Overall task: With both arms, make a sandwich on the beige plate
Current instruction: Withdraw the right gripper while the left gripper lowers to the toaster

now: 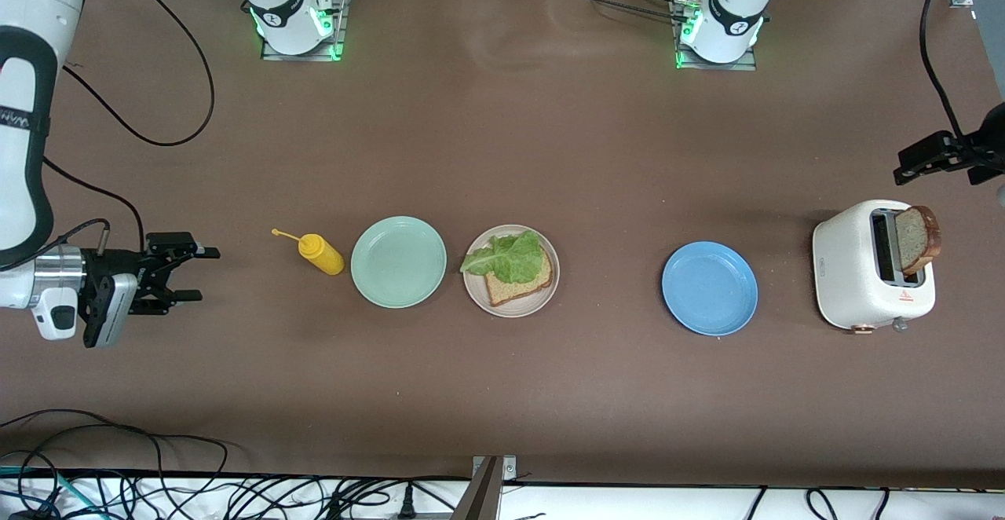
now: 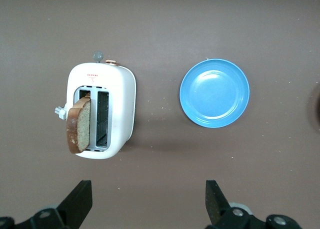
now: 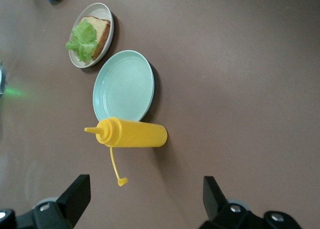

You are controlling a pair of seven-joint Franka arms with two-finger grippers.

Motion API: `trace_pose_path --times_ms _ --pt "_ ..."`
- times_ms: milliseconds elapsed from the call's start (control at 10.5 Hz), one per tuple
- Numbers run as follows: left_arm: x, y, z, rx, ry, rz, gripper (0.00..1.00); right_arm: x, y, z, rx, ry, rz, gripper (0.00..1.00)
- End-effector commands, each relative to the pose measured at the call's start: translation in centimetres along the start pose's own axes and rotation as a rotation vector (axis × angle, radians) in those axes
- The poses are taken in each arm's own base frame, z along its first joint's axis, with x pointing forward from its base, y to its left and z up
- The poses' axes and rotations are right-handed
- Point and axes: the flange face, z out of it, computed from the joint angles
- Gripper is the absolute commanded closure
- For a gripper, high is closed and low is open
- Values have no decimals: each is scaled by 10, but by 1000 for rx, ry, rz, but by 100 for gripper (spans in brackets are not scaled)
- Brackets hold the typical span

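Brown matte surface (image 1: 502, 151): round beige plate (image 1: 511, 305) mid-row carries toast slice (image 1: 520, 283) under lettuce leaf (image 1: 506, 257); second slice (image 1: 917, 239) in white toaster (image 1: 856, 269), three o'clock. Right gripper (image 1: 192, 273) and left gripper (image 1: 911, 166) hover, jaws spread, empty.

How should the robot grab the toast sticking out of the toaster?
Probably by the toast slice's exposed upper half, coming from above with one finger on each flat face. It stands on edge, leaning out of the toaster slot, so only that part is free. The left tool, open, is high up and off to one side of it.
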Motion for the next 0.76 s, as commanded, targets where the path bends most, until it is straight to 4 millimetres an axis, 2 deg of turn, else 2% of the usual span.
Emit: trace_pose_path --times_ms 0,95,191,286,572,667 --pt "13 -34 23 22 -12 43 0 5 -26 -20 -97 -106 87 0" --pt "19 -50 33 21 -2 44 0 9 -44 -37 -154 -132 102 0" --pt "25 -64 47 18 1 75 0 9 -53 -49 -221 -170 154 0" --pt "31 -82 61 19 10 87 0 4 -54 -57 -248 -184 191 0" --pt "40 -122 98 12 -9 100 0 -7 -79 -85 -249 -254 208 0" --pt "43 -131 109 10 -12 88 0 -9 -100 -105 -272 -268 249 0"
